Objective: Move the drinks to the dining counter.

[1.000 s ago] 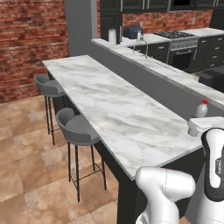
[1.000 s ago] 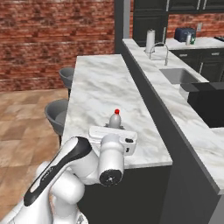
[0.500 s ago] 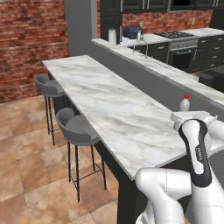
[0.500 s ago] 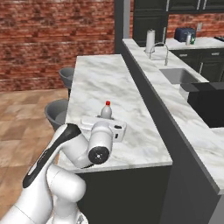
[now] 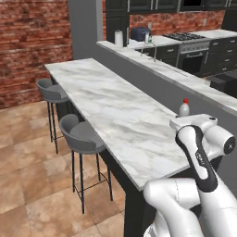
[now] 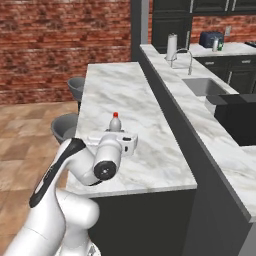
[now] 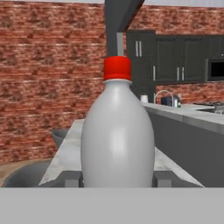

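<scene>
In the left base view, the dining counter runs as a long white marble slab from the upper left toward the lower right, with two grey stools along its left edge. At the right of the frame, the red-capped bottle stands upright above the white hand of the arm, its cap and shoulders showing over the hand's top edge; the gripper itself is hidden behind the hand here. Far back, in the upper middle, a paper-towel roll and a dark toaster sit on the kitchen worktop. In the right base view, the dining counter fills the middle of the frame, and the red-capped bottle rises upright just above the hand, left of centre, over the near part of the slab. The gripper lies behind the hand's white body, so the fingers cannot be made out. A sink with a curved tap sits at the upper right, beyond the higher grey ledge. In the hand view, the red-capped bottle stands in the centre, pale grey body with the red cap near the top middle, and the gripper is clamped on its lower body, one dark finger tip pressed against each side at the bottom of the frame.
</scene>
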Tool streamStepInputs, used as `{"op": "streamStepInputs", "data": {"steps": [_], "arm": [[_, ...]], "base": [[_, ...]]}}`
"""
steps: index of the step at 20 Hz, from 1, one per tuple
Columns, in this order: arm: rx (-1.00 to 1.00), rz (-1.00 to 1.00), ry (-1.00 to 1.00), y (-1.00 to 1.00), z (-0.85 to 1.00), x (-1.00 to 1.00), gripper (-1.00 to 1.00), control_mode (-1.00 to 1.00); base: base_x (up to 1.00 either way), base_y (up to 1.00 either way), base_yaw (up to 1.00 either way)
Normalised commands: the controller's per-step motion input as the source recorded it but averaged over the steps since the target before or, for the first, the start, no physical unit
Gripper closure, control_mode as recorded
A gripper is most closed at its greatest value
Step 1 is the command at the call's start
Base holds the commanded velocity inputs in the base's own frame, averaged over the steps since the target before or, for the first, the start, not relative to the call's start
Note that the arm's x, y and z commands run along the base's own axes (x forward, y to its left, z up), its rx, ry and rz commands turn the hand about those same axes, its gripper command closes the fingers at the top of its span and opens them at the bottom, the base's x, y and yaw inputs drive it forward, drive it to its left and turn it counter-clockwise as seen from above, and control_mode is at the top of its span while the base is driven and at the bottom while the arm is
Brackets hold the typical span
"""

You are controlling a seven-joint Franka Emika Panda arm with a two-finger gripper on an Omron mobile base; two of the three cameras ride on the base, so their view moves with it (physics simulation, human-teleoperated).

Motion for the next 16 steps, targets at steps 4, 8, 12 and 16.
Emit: {"op": "streamStepInputs", "data": {"steps": [4,8,12,16], "arm": [[-0.02,0.0,0.12,0.0,-0.02,0.44,1.0,-1.0],[-0.03,0.0,0.14,0.0,0.0,0.35,1.0,-1.0],[-0.03,0.0,0.12,0.0,-0.01,0.27,1.0,-1.0],[-0.01,0.0,0.01,0.0,-0.1,0.09,1.0,-1.0]], "base": [[0.0,0.0,0.0],[0.0,0.0,0.0],[0.0,0.0,0.0],[0.0,0.0,0.0]]}}
